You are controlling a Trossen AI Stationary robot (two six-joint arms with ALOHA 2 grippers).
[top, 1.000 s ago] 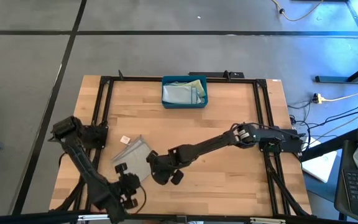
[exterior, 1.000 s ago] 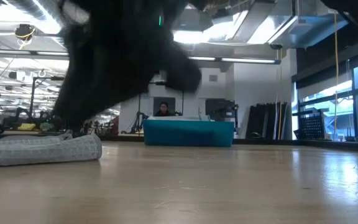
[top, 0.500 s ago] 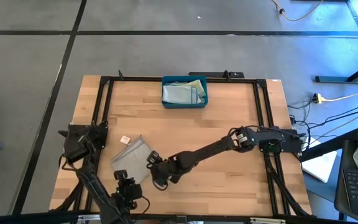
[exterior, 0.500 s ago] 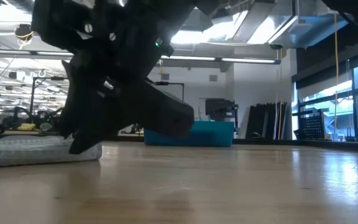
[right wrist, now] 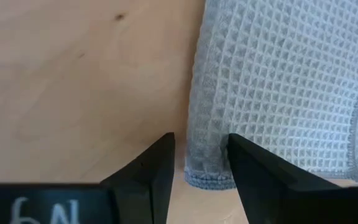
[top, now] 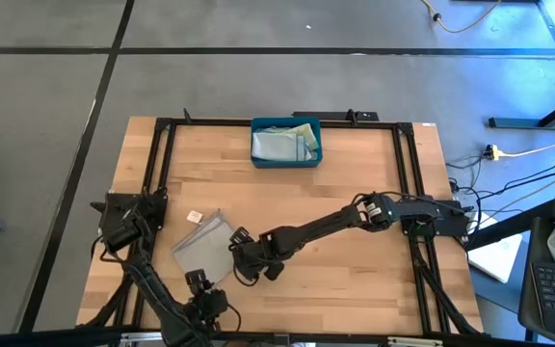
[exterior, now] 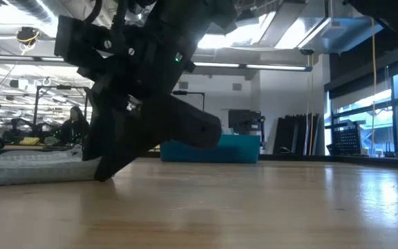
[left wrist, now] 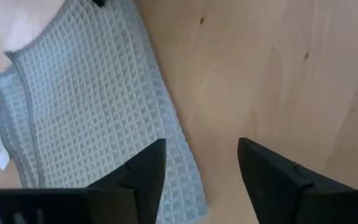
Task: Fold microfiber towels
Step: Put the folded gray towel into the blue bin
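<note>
Already one grey towel (top: 203,246) lies folded; right claw (top: 238,253) open at its edge, left claw (top: 203,292) open nearby; bin (top: 286,143) towels look unfolded.

From my station the light wooden table (top: 355,270) with its black metal frame (top: 167,123) sits on a grey floor (top: 258,77) crossed by dark seams. Looking level across it, I get a big workshop: bright ceiling strip lights (exterior: 254,66), white back wall (exterior: 282,97), tall windows (exterior: 375,111) on the right, cluttered benches (exterior: 26,142) left.
</note>
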